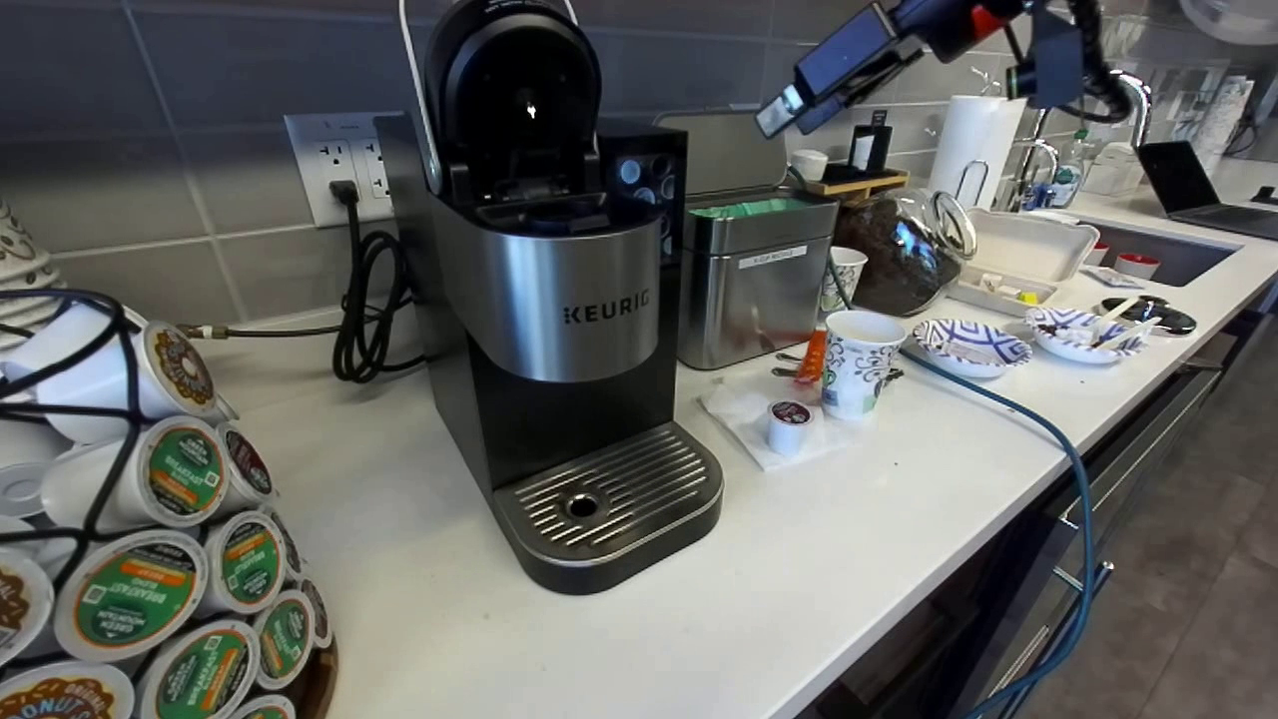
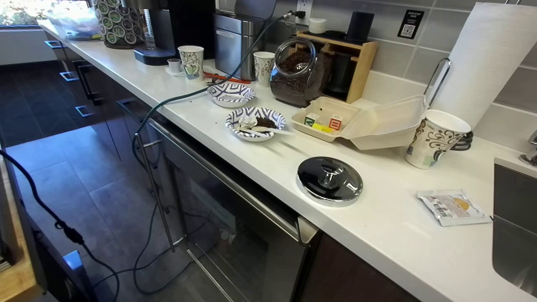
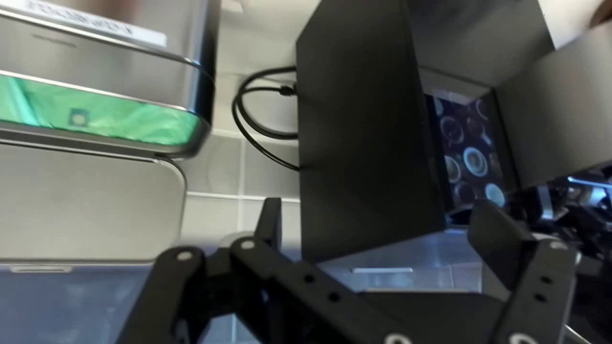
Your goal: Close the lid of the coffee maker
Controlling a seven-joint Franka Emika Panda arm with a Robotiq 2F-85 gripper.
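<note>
Lid [image 1: 519, 90] raised (black inside showing) | coffee maker [image 1: 554, 320] on counter [image 1: 399, 589] | fingers [image 3: 496, 243] spread apart

In an exterior view I see white pods [image 1: 132, 589], many with green printed tops, heaped together. A boxy brushed-steel bin [image 1: 749, 310], its green plastic liner [image 3: 129, 117] showing, stands near an upright white paper cup with swirl print [image 1: 859, 369]. Between that bin and an open beige clamshell box [image 2: 390, 126] I find a clear glass jar of dark brown grounds [image 2: 289, 88]. A white packet with an orange spot [image 2: 455, 208] lies just beside the dark grey sink [image 2: 512, 201].
</note>
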